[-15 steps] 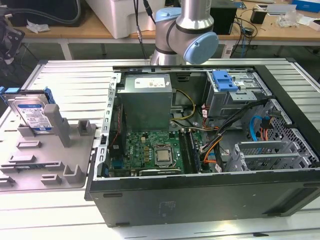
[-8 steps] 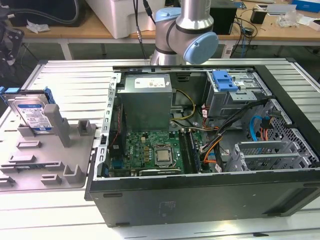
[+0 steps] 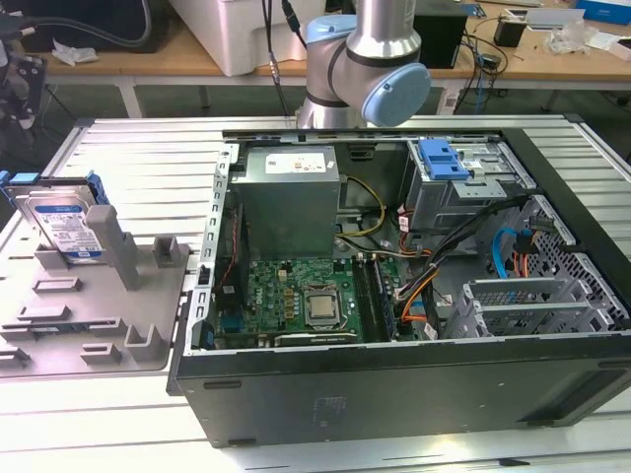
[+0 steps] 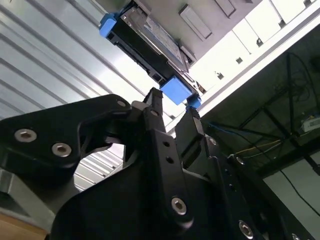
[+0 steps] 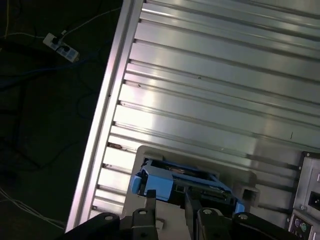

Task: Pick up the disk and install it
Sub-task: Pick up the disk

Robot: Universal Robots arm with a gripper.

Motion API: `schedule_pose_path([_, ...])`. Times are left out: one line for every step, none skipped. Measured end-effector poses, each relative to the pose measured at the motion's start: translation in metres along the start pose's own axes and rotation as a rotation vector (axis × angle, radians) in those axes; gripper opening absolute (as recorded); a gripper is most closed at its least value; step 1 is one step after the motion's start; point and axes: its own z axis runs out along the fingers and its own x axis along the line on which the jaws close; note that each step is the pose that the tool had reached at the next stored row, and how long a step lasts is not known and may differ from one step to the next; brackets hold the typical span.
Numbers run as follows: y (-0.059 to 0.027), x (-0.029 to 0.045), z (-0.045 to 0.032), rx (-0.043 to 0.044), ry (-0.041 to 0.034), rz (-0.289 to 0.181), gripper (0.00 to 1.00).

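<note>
The disk (image 3: 61,222), silver with a white-and-blue label and a blue bracket, stands on edge in a grey holder (image 3: 99,315) at the exterior view's left. In both wrist views the disk (image 4: 145,40) (image 5: 170,179) lies beyond my gripper's black fingertips, its blue bracket corner showing through the gap between them. My gripper (image 4: 174,112) (image 5: 171,200) is open, holds nothing, and stays apart from the disk.
An open computer case (image 3: 394,384) lies in the middle of the ribbed metal table (image 3: 138,148). Inside are a grey power-supply box (image 3: 291,197), a motherboard (image 3: 306,301), and a drive cage with a blue latch (image 3: 444,163). The arm's base (image 3: 365,69) rises behind the case.
</note>
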Motion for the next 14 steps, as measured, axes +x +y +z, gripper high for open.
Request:
schedule_pose_path([0.0001, 0.0003, 0.0003, 0.0003, 0.0001, -0.008, 0.43])
schedule_pose_path([0.0002, 0.0007, 0.0006, 0.0008, 0.0008, -0.02, 0.49])
schedule_pose_path([0.0004, 0.0007, 0.0009, 0.0011, 0.001, -0.029, 0.49])
schedule_pose_path([0.0006, 0.0007, 0.001, 0.0015, 0.0016, -0.038, 0.56])
schedule_pose_path([0.0008, 0.0007, 0.0011, 0.0016, 0.0019, -0.044, 0.56])
schedule_pose_path([0.001, 0.0006, 0.0013, 0.0018, 0.0021, -0.048, 0.56])
schedule_pose_path([0.0012, 0.0006, 0.0015, 0.002, 0.0024, -0.052, 0.56])
schedule_pose_path([0.0013, 0.0006, 0.0016, 0.0021, 0.0026, -0.055, 0.56])
schedule_pose_path([0.0013, 0.0006, 0.0018, 0.0022, 0.0027, -0.057, 0.56])
schedule_pose_path([0.0014, 0.0006, 0.002, 0.0023, 0.0028, -0.059, 0.56])
schedule_pose_path([0.0014, 0.0006, 0.0021, 0.0023, 0.0029, -0.061, 0.56])
schedule_pose_path([0.0014, 0.0006, 0.0022, 0.0024, 0.0029, -0.064, 0.56])
schedule_pose_path([0.0015, 0.0007, 0.0023, 0.0026, 0.0031, -0.07, 0.56])
schedule_pose_path([0.0016, 0.0006, 0.0025, 0.0029, 0.0034, -0.082, 0.56])
